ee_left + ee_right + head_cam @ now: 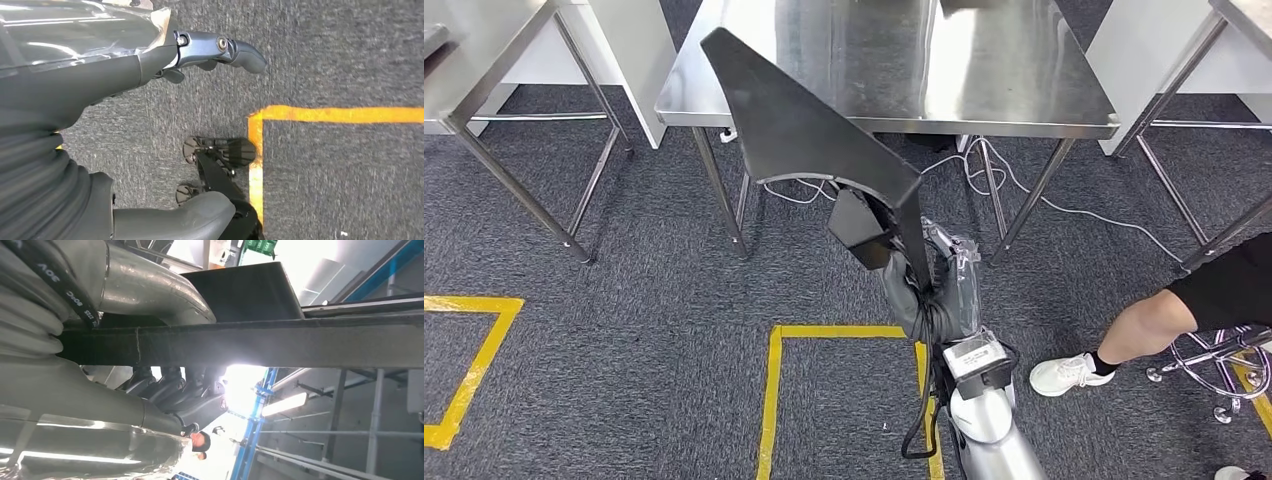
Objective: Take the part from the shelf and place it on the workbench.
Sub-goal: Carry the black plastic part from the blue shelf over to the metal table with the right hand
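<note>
Part held aloft before the counter

Part (pixel 799 135), a dark flat triangular panel, runs its long axis from near right to far left, tip over the steel counter (pixel 1014 90) edge. Right hand (pixel 902 275) grips its near end, arm raised. Left hand (pixel 200 55) hangs over carpet, fingers apart, holding nothing.

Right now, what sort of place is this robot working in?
Likely a workshop or robot test floor: steel workbenches stand on grey carpet marked with yellow tape, cables trail beneath, and the right hand holds a black part.
</note>
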